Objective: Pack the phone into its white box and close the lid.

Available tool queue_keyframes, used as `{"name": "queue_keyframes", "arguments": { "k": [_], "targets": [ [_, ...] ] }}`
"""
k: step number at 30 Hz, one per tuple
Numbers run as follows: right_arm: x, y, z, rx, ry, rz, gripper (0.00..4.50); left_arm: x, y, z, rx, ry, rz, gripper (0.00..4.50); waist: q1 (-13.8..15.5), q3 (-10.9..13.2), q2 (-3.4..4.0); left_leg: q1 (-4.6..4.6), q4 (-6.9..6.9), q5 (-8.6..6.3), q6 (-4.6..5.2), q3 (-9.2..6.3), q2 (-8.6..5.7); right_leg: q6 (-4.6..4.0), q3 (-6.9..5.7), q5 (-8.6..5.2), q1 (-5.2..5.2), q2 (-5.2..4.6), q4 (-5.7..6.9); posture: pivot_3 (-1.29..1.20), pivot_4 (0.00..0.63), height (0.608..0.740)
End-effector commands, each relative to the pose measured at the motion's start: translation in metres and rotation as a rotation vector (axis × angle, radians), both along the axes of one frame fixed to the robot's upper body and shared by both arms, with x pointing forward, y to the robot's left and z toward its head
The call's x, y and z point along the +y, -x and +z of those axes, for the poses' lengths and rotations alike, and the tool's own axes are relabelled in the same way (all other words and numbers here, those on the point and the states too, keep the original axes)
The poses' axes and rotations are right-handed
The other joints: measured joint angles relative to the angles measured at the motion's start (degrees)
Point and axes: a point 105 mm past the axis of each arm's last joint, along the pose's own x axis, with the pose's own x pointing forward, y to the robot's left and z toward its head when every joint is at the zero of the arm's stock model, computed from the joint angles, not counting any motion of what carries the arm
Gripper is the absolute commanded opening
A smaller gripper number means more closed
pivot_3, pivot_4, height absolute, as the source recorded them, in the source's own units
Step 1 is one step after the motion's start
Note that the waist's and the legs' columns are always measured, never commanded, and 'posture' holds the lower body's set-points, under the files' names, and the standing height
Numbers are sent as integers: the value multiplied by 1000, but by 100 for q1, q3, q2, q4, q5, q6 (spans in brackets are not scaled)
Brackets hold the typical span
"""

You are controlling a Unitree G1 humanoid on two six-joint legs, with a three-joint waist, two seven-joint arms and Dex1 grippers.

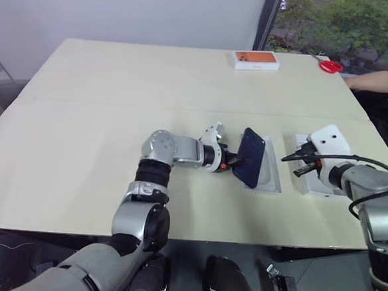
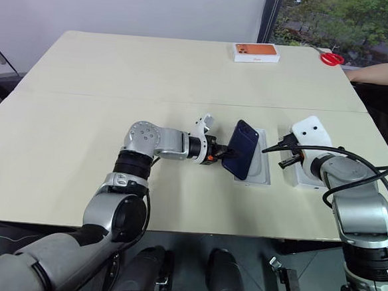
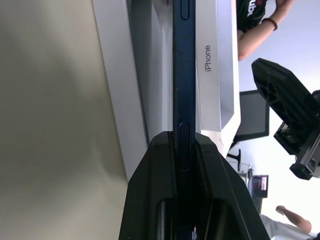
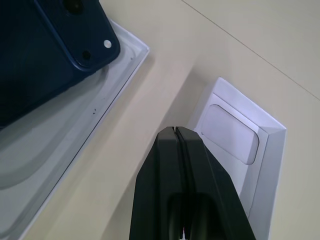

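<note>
Presently, on the pale beige worktop (image 1: 88, 131), the left pincer (image 1: 233, 161) is clamped on the slim dark navy-blue glossy smartphone (image 1: 251, 156), gripping it across its thickness; the left wrist view shows both black fingers (image 3: 157, 195) pressed against the phone's front and back faces. The phone is held tilted, raised on edge over the shallow white rectangular cardboard tray (image 1: 270, 174), which lies flat on the worktop just beside the pincer. In the right wrist view the phone's camera corner (image 4: 85, 35) hangs above the tray's pale moulded floor; whether its lower edge touches the tray cannot be told.

To the right, apart from the tray, lies a white rectangular piece with a rounded recess (image 4: 232, 132). The right pincer (image 1: 303, 162) hovers over its near end, fingers pressed together, gripping nothing.

At the far edge of the worktop sit a small orange-topped white box (image 1: 255, 59) and, further right, red-handled scissors (image 1: 330, 65). A person's forearm (image 1: 375, 81) rests at the far right corner.
</note>
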Motion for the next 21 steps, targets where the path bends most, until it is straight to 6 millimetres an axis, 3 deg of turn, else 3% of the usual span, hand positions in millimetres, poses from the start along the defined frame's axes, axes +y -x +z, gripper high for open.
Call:
{"name": "queue_keyframes", "arguments": {
  "k": [1, 8, 17, 21],
  "targets": [
    [2, -1, 14, -57, 18, 12, 0, -26, 8, 17, -21, 57, -55, 13, 3, 0, 0, 0, 0, 0, 0, 0, -1, 0, 0, 0, 0, 0, 0, 0, 150, 740],
    [4, 0, 13, -52, 16, 19, 0, -30, 9, 16, 9, 60, -66, 13, -2, 0, 0, 0, 0, 0, 0, 0, -1, 1, 0, 0, 0, 0, 0, 0, 150, 740],
    [8, 0, 11, -41, 14, 35, 0, -20, 22, 24, -49, 78, -167, 4209, -3, 0, 0, 0, 0, 0, 0, 0, -1, 1, 0, 0, 0, 0, 0, 0, 150, 740],
    [11, 0, 10, -38, 10, 49, 0, -2, 27, 30, -118, 80, -205, 4209, -16, -1, 1, 2, -1, 1, -1, 0, 0, 1, 1, 0, 0, 0, 2, 0, 150, 740]
  ]
}}
